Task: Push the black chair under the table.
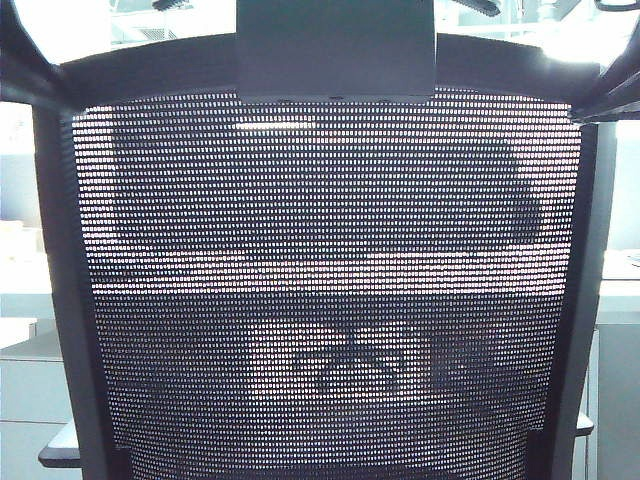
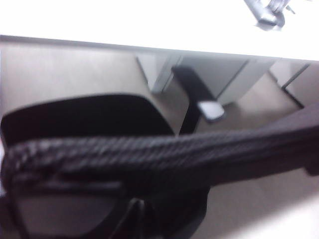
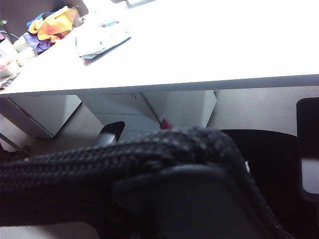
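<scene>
Neither gripper's fingers show clearly anywhere, though the left one's look pressed together; whether the right one's are spread or pressed together can't be told. The left gripper [image 1: 25, 70] appears as a dark shape at the upper left corner of the exterior view, sitting right at the top edge of the chair back; the right gripper [image 1: 610, 95] is the same story at the upper right corner, cut off by the frame edge. In the left wrist view dark fingertips show at the bottom centre; in the right one no fingertips are visible at all, just the chair's rim filling the foreground.

The black chair [image 1: 330, 290] takes up basically the whole exterior view. Its mesh back is see-through, and the solid frame runs down both sides. The headrest bracket [image 1: 336, 50] is a dark rectangle at top centre, chopped off by the top of the picture.

From the left wrist view, the top rim of the chair back [image 2: 149, 154] stretches blurry across the shot, with the seat [image 2: 84, 117] beyond it and one armrest [image 2: 199, 94] sticking out toward the desk. The whole picture is soft.

The table [image 3: 209, 50] is a white slab ahead of the chair in both wrist views. The seat looks near its front edge, but whether it's under the top yet is hard to say. A white drawer cabinet [image 3: 119, 112] sits under the table. On the far tabletop there's an orange and blue bundle [image 3: 50, 25] and something in clear wrapping [image 3: 102, 37], too small to identify.
</scene>
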Controlling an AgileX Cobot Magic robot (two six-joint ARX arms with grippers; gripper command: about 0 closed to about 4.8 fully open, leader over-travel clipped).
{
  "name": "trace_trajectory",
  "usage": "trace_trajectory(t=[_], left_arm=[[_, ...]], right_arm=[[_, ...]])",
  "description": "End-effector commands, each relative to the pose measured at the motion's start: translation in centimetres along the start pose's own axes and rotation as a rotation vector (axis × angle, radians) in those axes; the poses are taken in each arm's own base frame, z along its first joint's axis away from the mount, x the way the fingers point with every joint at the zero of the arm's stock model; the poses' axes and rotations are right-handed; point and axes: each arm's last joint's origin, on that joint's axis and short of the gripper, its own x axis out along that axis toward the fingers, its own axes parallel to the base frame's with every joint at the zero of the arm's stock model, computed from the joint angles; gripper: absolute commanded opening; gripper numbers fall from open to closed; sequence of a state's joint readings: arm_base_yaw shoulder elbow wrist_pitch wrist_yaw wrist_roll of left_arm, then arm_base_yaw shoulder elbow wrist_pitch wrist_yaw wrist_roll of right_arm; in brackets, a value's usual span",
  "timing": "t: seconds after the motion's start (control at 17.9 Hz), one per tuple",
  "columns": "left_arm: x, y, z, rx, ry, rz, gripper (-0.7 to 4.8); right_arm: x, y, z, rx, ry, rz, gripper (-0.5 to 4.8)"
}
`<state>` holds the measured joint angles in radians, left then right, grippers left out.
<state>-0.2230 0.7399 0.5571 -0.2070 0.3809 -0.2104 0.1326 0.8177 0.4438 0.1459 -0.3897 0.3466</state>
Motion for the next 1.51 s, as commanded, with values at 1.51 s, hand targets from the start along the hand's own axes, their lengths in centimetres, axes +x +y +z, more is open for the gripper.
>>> trace_trajectory(t=[1.51], left_arm=[[2.6,1.8,1.9,0.128,-0.189,0.274,-0.06]], right_arm=[[3.8,-1.2,1.3,0.032,-0.098,0.021,-0.06]])
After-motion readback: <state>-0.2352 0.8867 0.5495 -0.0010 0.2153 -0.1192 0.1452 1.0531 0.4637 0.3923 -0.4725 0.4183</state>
